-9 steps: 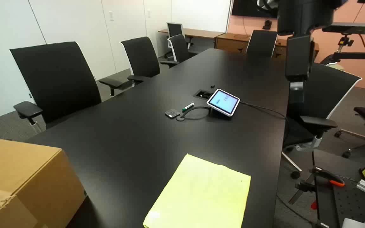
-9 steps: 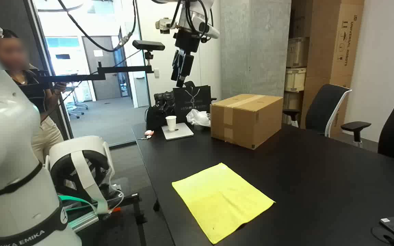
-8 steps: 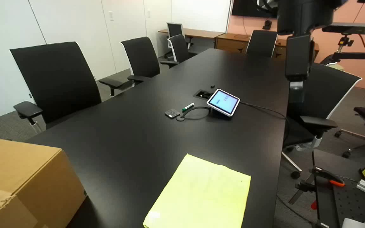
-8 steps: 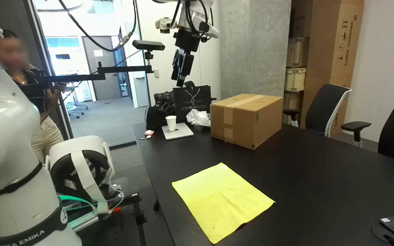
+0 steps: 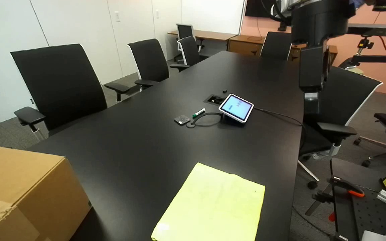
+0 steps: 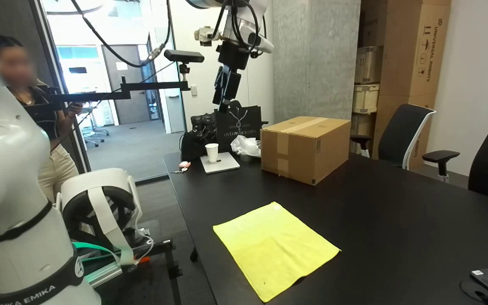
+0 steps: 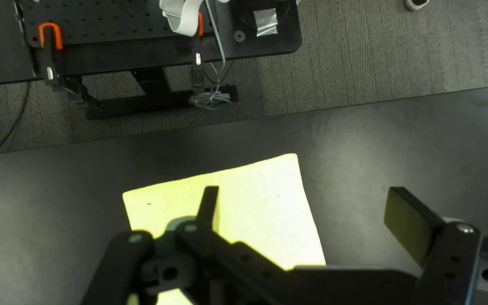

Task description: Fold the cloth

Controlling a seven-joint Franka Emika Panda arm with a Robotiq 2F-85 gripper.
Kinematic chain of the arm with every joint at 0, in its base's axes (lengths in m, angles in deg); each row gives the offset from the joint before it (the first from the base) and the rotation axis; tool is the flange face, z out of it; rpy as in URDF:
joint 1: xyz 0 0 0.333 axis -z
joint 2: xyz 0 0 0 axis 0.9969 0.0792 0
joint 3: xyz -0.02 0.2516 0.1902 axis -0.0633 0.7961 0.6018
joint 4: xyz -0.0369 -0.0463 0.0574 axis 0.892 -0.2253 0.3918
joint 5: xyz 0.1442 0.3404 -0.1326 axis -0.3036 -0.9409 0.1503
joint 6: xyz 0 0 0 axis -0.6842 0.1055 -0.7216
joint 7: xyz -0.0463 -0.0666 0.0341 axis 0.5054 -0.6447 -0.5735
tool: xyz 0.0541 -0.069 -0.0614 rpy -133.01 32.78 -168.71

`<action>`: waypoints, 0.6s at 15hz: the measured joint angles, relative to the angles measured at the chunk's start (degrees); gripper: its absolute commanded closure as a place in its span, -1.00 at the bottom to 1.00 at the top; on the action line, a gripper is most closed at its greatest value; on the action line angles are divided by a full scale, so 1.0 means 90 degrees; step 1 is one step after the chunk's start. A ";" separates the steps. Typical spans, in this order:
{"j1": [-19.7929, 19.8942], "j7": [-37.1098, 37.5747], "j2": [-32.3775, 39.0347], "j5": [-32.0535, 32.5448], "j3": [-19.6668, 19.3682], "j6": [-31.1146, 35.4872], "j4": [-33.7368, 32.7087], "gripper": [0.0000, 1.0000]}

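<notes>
The pale yellow cloth [image 5: 213, 204] lies spread on the dark table, and all of its outline shows in an exterior view [image 6: 269, 250]. A few creases cross it, and its edge lifts a little near one corner. High above the table, apart from the cloth, hangs my gripper [image 5: 311, 112], seen also as the gripper [image 6: 223, 106] near the far end of the table. In the wrist view the gripper [image 7: 305, 201] has its fingers wide apart with nothing between them. Below them the cloth [image 7: 261, 203] shows, its lower part hidden behind the left finger and linkage.
A cardboard box [image 6: 299, 148] stands on the table beyond the cloth. A laptop [image 6: 227, 165] with a white cup [image 6: 212, 152] sits near a black bag [image 6: 239, 127]. Farther along are a small tablet [image 5: 236, 107], a marker [image 5: 199, 112] and a cable. A camera arm [image 6: 159, 86] juts in.
My gripper has come down slightly in both exterior views, and a little to the left where the tablet shows. The cloth has not moved. A person's raised hand at the back is gone from sight.
</notes>
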 measured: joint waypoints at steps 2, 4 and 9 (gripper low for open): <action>0.0081 -0.0019 0.0064 0.0030 -0.0041 0.0190 0.0255 -1.00; 0.0166 -0.0208 0.0177 0.0087 -0.0118 0.0677 0.0712 -1.00; 0.0303 -0.1467 0.0801 0.0092 -0.0411 0.2901 0.2293 -1.00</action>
